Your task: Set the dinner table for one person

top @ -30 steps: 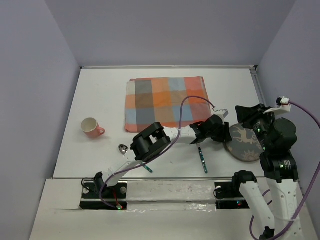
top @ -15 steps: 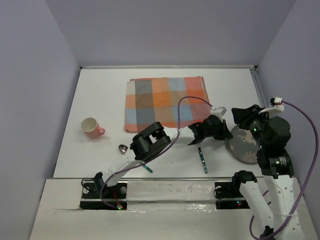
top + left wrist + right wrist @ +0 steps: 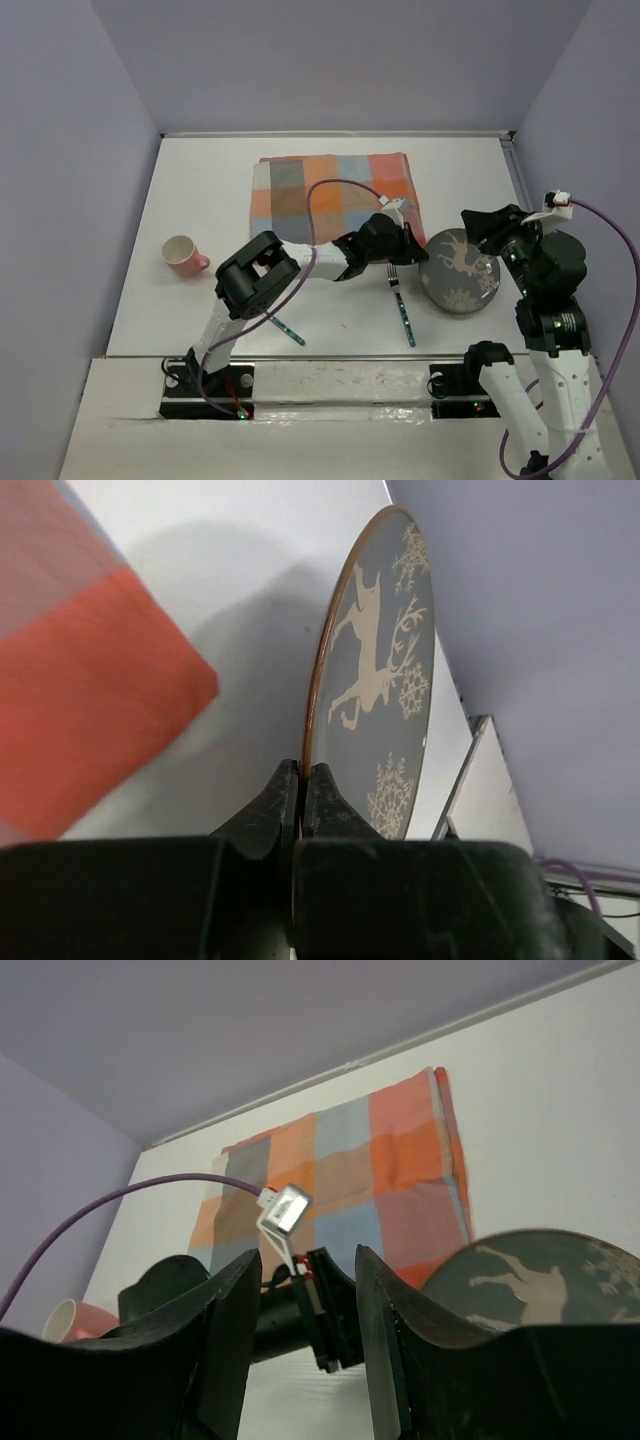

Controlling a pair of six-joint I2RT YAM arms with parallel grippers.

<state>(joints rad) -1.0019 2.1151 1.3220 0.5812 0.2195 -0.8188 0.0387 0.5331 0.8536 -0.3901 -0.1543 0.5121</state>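
Note:
A grey plate with a pale deer pattern point(image 3: 460, 272) is held up right of centre over the white dinner table point(image 3: 200, 200), just right of the checked cloth point(image 3: 335, 205). My left gripper point(image 3: 420, 253) is shut on the plate's left rim. In the left wrist view the fingertips point(image 3: 285, 785) pinch the brown rim of the plate point(image 3: 385, 670). My right gripper point(image 3: 482, 222) is open and empty, above the plate's far right side. In the right wrist view its gripper point(image 3: 300, 1330) frames the left wrist, with the plate point(image 3: 540, 1270) at the right.
A fork with a teal handle point(image 3: 403, 305) lies near the front edge, left of the plate. Another teal-handled utensil point(image 3: 285, 328) lies by the left arm. A pink cup point(image 3: 182, 256) stands at the left. The cloth shows in both wrist views point(image 3: 80, 680) point(image 3: 340, 1180).
My left gripper has pulled the plate to the left, toward the cloth's right corner. The left arm's elbow has swung left. My right gripper has barely moved.

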